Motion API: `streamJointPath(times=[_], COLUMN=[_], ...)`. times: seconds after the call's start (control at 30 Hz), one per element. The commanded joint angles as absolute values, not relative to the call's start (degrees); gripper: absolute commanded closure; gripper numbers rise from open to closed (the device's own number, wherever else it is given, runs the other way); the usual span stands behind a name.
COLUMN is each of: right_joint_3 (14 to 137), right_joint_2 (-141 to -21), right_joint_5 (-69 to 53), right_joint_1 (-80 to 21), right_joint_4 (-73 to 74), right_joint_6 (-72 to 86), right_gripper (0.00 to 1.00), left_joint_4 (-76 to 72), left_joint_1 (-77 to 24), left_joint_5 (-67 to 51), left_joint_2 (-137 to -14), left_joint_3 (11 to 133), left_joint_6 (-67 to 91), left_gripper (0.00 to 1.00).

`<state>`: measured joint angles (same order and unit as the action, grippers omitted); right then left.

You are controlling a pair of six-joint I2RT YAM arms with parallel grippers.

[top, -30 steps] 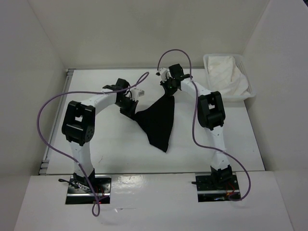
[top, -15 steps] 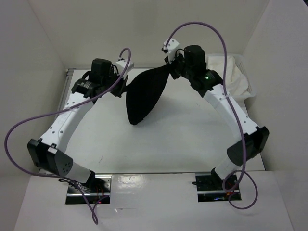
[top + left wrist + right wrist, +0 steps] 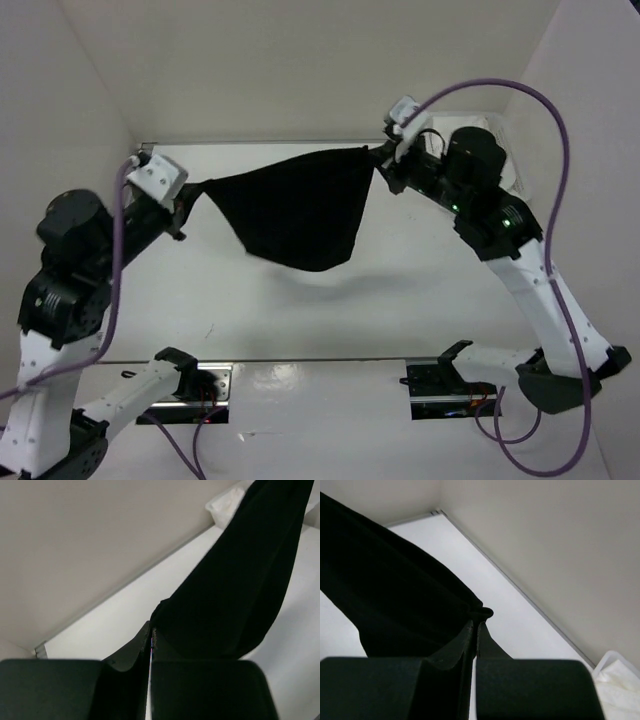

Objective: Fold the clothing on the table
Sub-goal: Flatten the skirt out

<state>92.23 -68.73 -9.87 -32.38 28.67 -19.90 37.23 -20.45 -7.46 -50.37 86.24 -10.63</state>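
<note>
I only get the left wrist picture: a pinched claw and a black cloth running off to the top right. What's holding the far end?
Observer: The right claw, shut on the opposite corner of the cloth.
Operator: So is the cloth lying on the table?
Observer: No. It hangs spread out in the air between that one and the left claw, sagging in the middle, with a faint shadow on the table beneath it.

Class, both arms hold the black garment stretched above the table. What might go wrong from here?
The left gripper and right gripper pinch only small corners of the clothing; pulled taut, one may slip free.
Its lower edge hangs loose, so it may bunch when lowered onto the table.
</note>
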Motion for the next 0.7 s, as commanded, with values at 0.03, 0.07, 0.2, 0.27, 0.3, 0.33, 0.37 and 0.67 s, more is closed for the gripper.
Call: streamJointPath(times=[0.03, 0.07, 0.2, 0.27, 0.3, 0.33, 0.37, 0.67], right_joint_3=[89.9, 89.9, 88.1, 87.2, 86.3, 85.6, 85.1, 82.4], right_joint_2=[-60.1, -57.9, -54.1, -53.4, -53.3, -53.3, -53.3, -52.7], right_joint_5=[-22.6, -24.3, -32.0, -35.2, -36.0, -36.7, -38.1, -43.4], right_joint_1=[-28.8, -28.0, -25.3, -24.8, -24.8, -24.8, -24.8, -24.3], right_joint_4=[29.5, 30.2, 32.0, 32.7, 33.2, 33.2, 33.8, 37.1], right_joint_6=[-17.1, -17.1, -16.3, -16.3, -16.3, -16.3, -16.9, -19.3], right_gripper=[1.00, 1.00, 1.00, 1.00, 1.00, 1.00, 1.00, 1.00], left_joint_4=[38.9, 38.9, 40.3, 40.8, 40.8, 41.5, 41.5, 45.1], left_joint_1=[-18.7, -17.9, -15.7, -15.7, -15.1, -15.1, -14.5, -13.4], left_joint_5=[-17.8, -19.4, -22.1, -22.1, -22.8, -22.9, -23.6, -28.1], left_joint_2=[-47.0, -45.6, -41.8, -39.8, -39.3, -38.1, -37.5, -33.3], left_joint_3=[85.9, 85.9, 83.3, 80.6, 79.7, 78.8, 77.5, 74.1], left_joint_6=[-14.1, -14.1, -15.4, -15.4, -15.4, -15.4, -15.9, -16.4], left_gripper=[1.00, 1.00, 1.00, 1.00, 1.00, 1.00, 1.00, 1.00])
